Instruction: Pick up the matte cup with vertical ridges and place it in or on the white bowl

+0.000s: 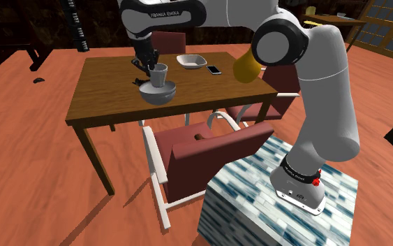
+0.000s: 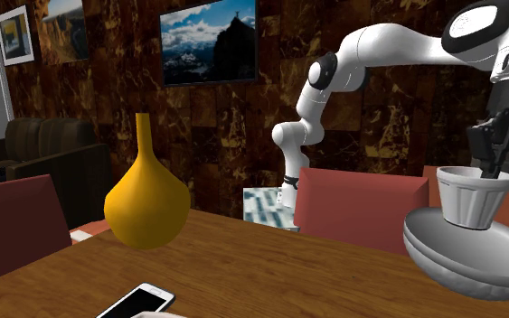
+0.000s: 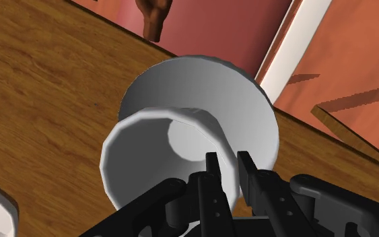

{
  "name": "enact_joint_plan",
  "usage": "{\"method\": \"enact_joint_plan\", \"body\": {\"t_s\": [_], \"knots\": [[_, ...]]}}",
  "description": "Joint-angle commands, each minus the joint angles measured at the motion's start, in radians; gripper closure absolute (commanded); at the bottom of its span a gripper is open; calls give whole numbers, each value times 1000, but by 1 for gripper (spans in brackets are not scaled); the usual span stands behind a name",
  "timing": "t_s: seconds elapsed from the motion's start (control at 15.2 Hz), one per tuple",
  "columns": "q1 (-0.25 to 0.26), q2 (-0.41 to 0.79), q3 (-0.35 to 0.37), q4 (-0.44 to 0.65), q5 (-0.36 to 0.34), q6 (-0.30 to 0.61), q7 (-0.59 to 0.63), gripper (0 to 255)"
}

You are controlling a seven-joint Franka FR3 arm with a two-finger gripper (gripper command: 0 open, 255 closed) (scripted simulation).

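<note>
A pale grey cup with vertical ridges (image 1: 160, 75) (image 2: 474, 194) stands upright with its base down inside a wide grey-white bowl (image 1: 158, 95) (image 2: 469, 257). The bowl sits near the front edge of the wooden table (image 1: 104, 91). My black gripper (image 1: 148, 65) (image 2: 496, 163) comes down from above and is shut on the cup's rim. In the wrist view the gripper (image 3: 228, 160) clasps the cup (image 3: 141, 161) by its wall, one finger inside and one outside, and the bowl (image 3: 215, 87) lies beneath it. Whether the cup's base rests on the bowl I cannot tell.
A yellow vase (image 1: 247, 68) (image 2: 146, 203), a phone (image 1: 214, 70) (image 2: 139, 301) and a white square dish (image 1: 191, 61) are on the table beyond the bowl. A red chair (image 1: 209, 157) stands at the table's front edge, beside my stand (image 1: 278, 203).
</note>
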Motion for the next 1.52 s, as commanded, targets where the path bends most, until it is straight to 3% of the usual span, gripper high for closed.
{"method": "enact_joint_plan", "body": {"t_s": [0.0, 0.46, 0.53, 0.86, 1.12, 1.45], "knots": [[-2, -5, 0, -25, 0, 20, 1, 255], [-2, -5, 0, -24, 0, 20, 1, 255], [-2, -5, 0, -24, 0, 20, 1, 0], [-2, -5, 0, -24, 0, 20, 1, 0], [9, 25, 1, 150, 3, -125, -9, 0], [9, 25, 1, 150, 3, -125, -9, 0]]}}
